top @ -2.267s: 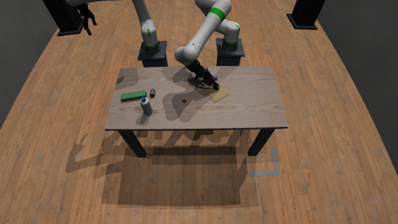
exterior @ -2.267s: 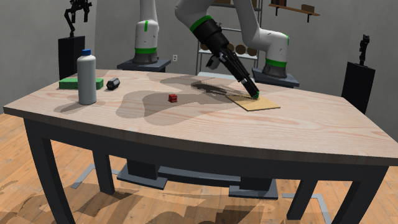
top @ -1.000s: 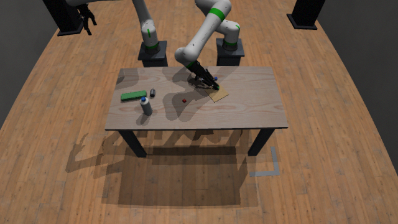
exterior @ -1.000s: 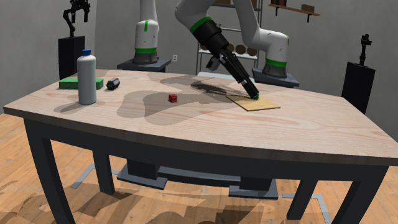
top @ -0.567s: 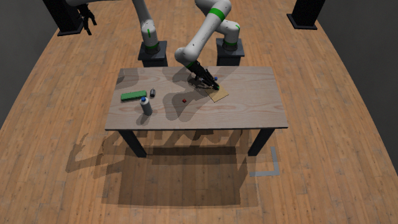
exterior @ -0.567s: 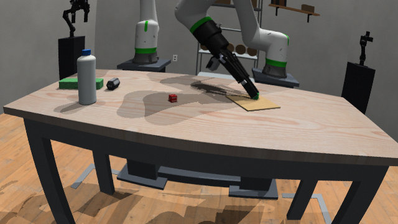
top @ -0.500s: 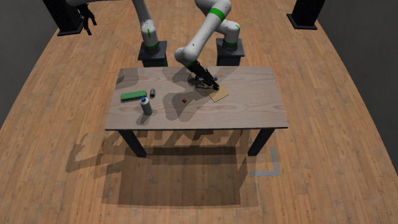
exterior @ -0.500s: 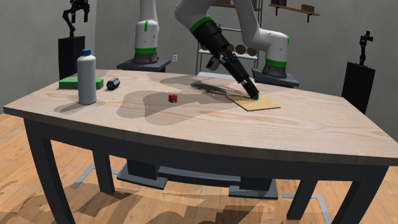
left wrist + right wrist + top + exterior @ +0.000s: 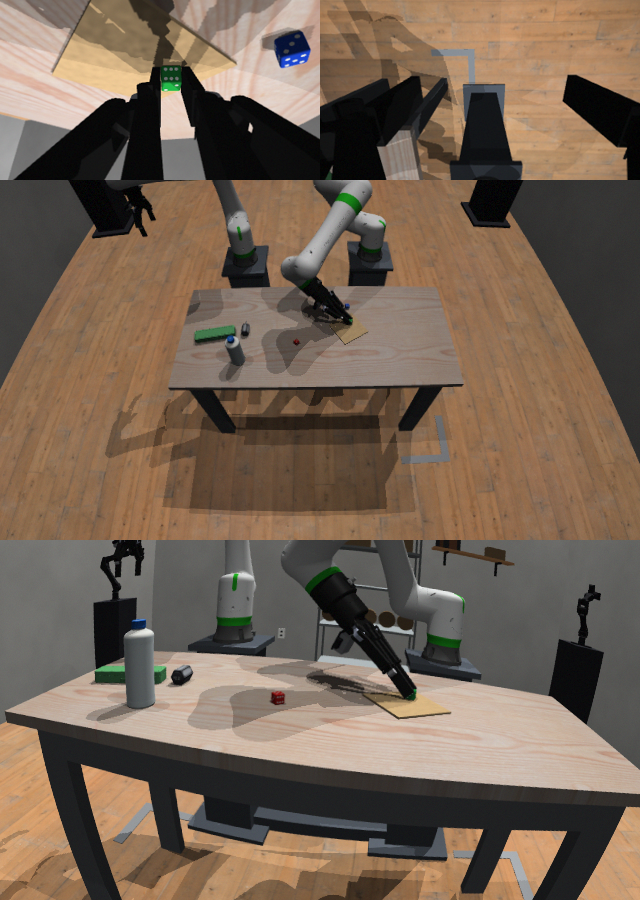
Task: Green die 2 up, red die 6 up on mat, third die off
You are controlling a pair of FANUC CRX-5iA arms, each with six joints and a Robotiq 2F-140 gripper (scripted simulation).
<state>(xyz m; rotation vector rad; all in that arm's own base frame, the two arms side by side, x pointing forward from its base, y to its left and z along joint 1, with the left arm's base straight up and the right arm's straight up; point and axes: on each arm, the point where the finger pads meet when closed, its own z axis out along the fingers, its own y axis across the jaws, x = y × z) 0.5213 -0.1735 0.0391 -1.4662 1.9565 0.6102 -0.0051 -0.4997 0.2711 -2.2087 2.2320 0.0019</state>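
My left gripper [image 9: 348, 320] [image 9: 408, 693] [image 9: 170, 79] slants down at the mat's back corner, its narrowly parted fingers on both sides of the green die [image 9: 413, 694] [image 9: 171, 77]. In the left wrist view the die shows six pips and a brighter lower face with two; I see no firm grip. The mat [image 9: 351, 334] [image 9: 410, 711] [image 9: 92, 64] lies under that area. The red die [image 9: 296, 341] [image 9: 278, 698] sits off the mat. The blue die [image 9: 347, 306] [image 9: 292, 49] is off the mat, behind it. My right gripper [image 9: 148, 226] [image 9: 492, 88] is open and empty, far from the table.
A white bottle [image 9: 235, 352] [image 9: 140, 670] with a blue cap stands on the table's left part in the top and exterior views. A green block [image 9: 215, 334] [image 9: 110, 674] and a dark cylinder [image 9: 245, 329] [image 9: 182, 675] lie behind it.
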